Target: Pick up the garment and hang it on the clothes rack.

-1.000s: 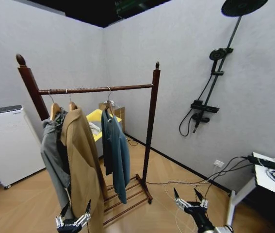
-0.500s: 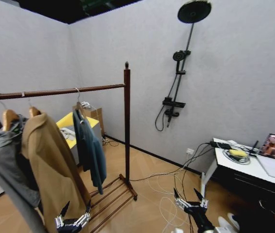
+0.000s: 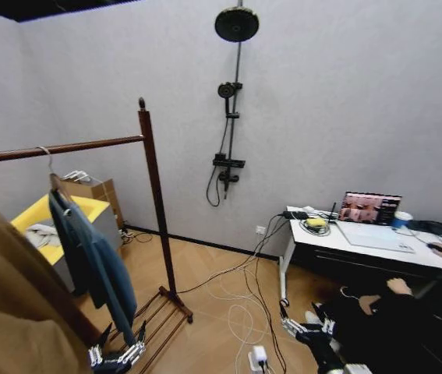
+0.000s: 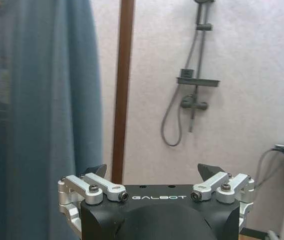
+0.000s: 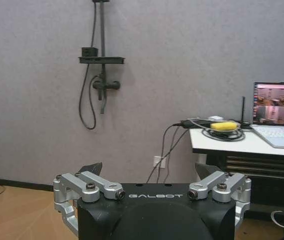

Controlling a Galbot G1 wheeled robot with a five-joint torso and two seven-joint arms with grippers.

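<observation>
The teal garment hangs on the clothes rack at left. Both the left gripper and right gripper sit low, jaws open and empty. The hanging isn't done yet; next I'd get the garment to hang.

Teal shirt at 8 o'clock on dark reddish-brown rack; tan coat at 7 o'clock. Black shower pole on grey wall. White desk; yellow box. Wood-toned floor.
</observation>
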